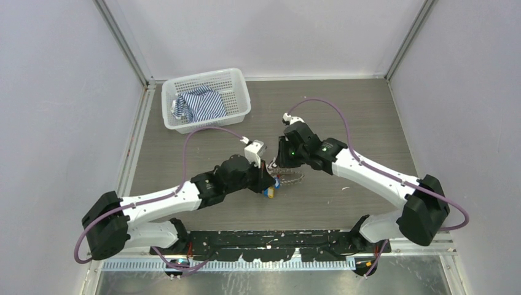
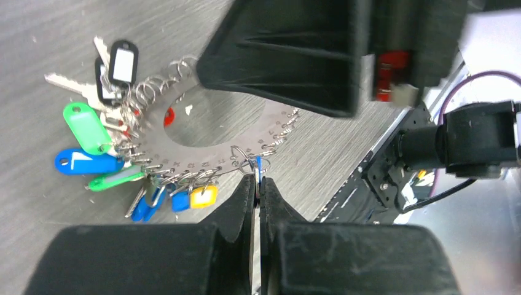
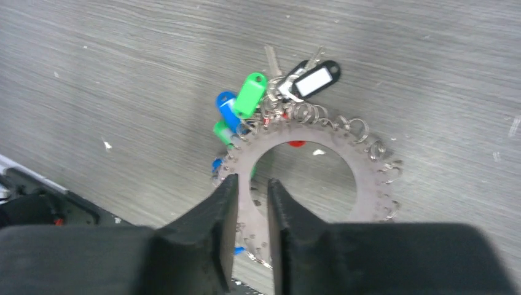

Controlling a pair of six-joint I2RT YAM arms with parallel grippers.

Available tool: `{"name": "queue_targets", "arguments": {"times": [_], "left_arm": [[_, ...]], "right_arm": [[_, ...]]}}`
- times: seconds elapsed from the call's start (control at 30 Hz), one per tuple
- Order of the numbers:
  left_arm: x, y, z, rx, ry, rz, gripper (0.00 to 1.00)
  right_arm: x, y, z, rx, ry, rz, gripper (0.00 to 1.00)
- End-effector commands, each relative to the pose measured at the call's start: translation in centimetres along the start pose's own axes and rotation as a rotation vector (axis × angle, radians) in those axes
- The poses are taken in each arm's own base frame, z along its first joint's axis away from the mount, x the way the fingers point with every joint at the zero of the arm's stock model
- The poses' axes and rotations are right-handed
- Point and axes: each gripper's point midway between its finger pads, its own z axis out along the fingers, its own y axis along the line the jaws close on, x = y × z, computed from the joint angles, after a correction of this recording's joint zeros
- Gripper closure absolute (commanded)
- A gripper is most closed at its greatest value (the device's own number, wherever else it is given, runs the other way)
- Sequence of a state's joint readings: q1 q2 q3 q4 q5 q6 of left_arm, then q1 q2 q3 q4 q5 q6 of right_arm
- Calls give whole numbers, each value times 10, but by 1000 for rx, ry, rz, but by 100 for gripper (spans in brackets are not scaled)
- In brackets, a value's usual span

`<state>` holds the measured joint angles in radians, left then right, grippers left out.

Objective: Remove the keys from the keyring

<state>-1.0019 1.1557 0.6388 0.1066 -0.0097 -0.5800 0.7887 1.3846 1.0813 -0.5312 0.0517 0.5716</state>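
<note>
Keys fringe the keyring, a flat silvery band with a wide round hole and small wire loops all along its outer edge. In the top view it sits at the middle of the grey desk, right where the two arms meet, and we cannot tell whether it lies flat or is lifted a little. In the right wrist view most of the keys bunch at the upper left of the band, with green and blue tags and two white tags in black frames; only wire loops show along its right side. The right gripper is opening at the band at the lower left of the hole, a finger on either side and the metal showing in the gap between them. In the left wrist view the left gripper shows at the bottom of the frame, its fingers pressed almost together on a thin silvery piece at the lower edge of the band, just under a wire loop and a sliver of blue; we take it for one of the keys. Left of it lie more blue tags and a yellow one. At the upper left of the top view stands a white mesh basket holding a striped cloth, well apart from the arms
</note>
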Motion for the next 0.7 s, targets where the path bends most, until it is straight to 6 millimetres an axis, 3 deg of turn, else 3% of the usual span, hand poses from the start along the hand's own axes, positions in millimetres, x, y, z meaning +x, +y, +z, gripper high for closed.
{"name": "queue_targets", "arguments": {"times": [0.0, 0.13, 0.23, 0.43, 0.67], "left_arm": [[-2, -1, -1, -75, 86, -244, 100], [-10, 5, 5, -122, 104, -459, 100], [-16, 5, 13, -131, 119, -623, 100], [-20, 12, 27, -148, 166, -927, 100], [-17, 12, 31, -121, 211, -1150, 100]], "right_arm": [[-26, -6, -23, -13, -195, 4, 62], [-25, -14, -44, -39, -291, 29, 48], [-16, -7, -56, -134, -328, 3, 41], [17, 23, -67, -245, -360, -189, 37], [34, 27, -58, -247, -372, -328, 37]]}}
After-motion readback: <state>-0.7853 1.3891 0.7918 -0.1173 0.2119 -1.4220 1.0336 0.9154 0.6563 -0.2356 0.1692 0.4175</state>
